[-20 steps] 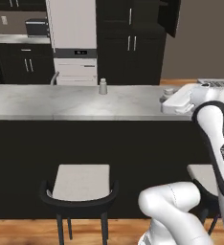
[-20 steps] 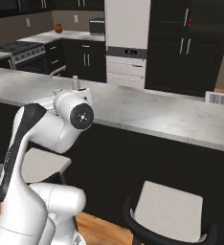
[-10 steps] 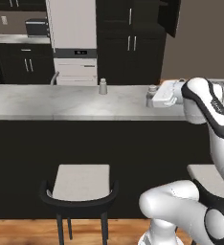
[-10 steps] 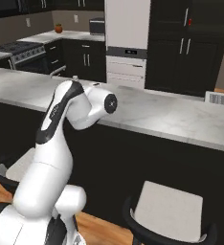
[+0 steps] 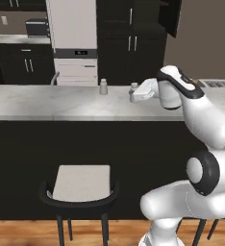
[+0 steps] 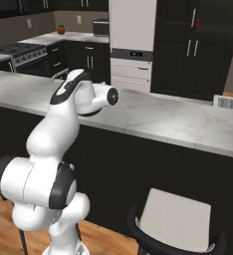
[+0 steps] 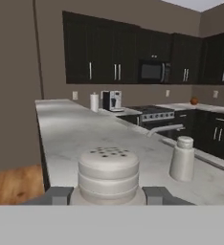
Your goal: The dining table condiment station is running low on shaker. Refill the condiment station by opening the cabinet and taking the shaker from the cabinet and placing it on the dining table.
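The gripper [image 7: 107, 195] reaches out level over the dining table [image 5: 47, 103], and the shaker [image 7: 108, 174] sits directly between its fingertips [image 7: 56, 195], the perforated cap showing just above them. The tips stand close against the shaker's sides, so the gripper looks closed on it, narrowly parted to the width of the body — though the actual contact is cut off at the bottom of the hand view and cannot be fully confirmed. Whether the shaker's base already rests on the marble top or hangs just above it cannot be told either.

Ahead of the gripper and a little to one side stands a second shaker [image 7: 182, 159], upright on the table, well clear of the held one.

The shaker looks small, rigid and light, with a smooth, slightly tapered body; that taper and the glossy finish suggest it could slip if gripped near the narrower cap. The wider body below the ribbed cap, where the fingertips now sit, is the better place to hold. Being short and squat, it should stand steadily once set down flat.

Behind the table, the black cabinet [image 5: 129, 43] has an upper door [image 5: 172, 17] swung open — its inside is too dark to read.
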{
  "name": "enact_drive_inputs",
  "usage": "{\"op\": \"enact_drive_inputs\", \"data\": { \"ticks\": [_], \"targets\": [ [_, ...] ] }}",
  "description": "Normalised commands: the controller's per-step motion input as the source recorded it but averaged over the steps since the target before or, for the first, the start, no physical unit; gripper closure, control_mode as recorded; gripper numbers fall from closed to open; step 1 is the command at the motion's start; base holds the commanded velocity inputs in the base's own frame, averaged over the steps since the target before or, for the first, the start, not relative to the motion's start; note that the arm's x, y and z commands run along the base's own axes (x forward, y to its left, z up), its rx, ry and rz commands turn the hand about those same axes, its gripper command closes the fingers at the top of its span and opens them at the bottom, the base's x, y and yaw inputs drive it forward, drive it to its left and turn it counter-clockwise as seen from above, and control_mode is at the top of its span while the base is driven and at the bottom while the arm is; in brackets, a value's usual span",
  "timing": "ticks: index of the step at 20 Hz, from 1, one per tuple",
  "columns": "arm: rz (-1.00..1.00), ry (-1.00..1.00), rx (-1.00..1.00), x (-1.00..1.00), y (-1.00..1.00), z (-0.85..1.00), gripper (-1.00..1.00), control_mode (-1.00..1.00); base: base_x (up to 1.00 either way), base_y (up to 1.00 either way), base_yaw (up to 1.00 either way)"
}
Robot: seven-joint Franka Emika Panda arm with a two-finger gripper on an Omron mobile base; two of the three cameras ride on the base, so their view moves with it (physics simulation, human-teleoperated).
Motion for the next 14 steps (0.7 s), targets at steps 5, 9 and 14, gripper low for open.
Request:
{"op": "enact_drive_inputs", "data": {
  "ticks": [5,9,14],
  "targets": [
    [0.05,0.0,-0.03,0.1,0.0,-0.22,1.0,-1.0,0.0,0.0,0.0],
    [0.01,0.0,-0.03,0.44,0.0,-0.34,1.0,-1.0,0.0,0.0,0.0],
    [0.05,-0.01,0.0,0.38,0.0,-0.2,1.0,-1.0,0.0,0.0,0.0]
  ]
}}
